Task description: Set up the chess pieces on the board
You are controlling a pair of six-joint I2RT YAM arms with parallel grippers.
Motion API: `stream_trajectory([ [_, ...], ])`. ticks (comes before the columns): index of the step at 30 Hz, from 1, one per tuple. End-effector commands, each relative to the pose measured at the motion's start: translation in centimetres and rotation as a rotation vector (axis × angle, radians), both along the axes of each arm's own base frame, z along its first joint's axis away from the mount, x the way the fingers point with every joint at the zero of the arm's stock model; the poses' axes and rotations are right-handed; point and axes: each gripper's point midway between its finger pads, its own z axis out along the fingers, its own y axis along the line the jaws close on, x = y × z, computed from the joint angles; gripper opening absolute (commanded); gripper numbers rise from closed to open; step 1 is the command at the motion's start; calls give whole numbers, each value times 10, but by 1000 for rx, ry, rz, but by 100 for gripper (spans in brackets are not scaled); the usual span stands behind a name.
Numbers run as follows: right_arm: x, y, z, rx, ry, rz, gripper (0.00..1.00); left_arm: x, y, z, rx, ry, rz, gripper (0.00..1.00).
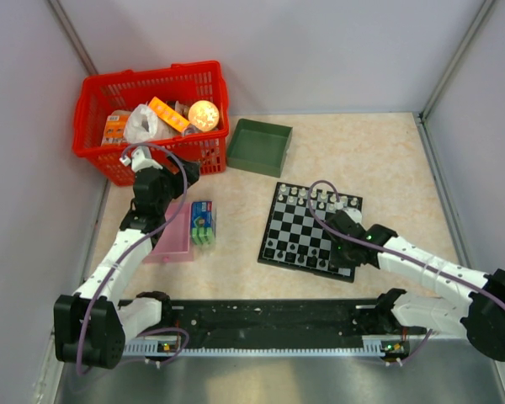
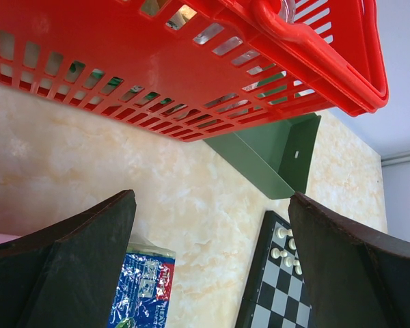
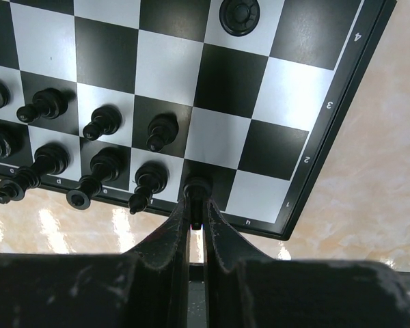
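Black chess piece (image 3: 197, 188) between right fingers (image 3: 216, 229), on the board (image 3: 283, 92) edge

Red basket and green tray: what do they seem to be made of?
The red basket looks like moulded plastic, slightly glossy: thin slotted lattice walls in one even colour. The green tray may be plastic or painted sheet metal, matt: thin flat walls and sharp, folded-looking corners.

Bright, even overhead light; glare sheens the board (image 3: 290, 92), and the closest foreground seems slightly soft.

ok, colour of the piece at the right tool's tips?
Black: that small chess piece shows best in the right wrist view.
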Motion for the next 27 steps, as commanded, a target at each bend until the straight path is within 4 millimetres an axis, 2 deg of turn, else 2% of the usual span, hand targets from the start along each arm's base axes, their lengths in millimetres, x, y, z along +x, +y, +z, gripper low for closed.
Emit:
stream_trajectory([
  [1,4,2,8,-13,-14,-7,6,2,1,17,-10,-69,0,99],
  [22,2,3,5,-46,3,12,4,3,1,17,-11,-69,-1,99],
  [27,2,1,6,-49,-3,3,0,3,1,19,-9,-72,-2,99],
])
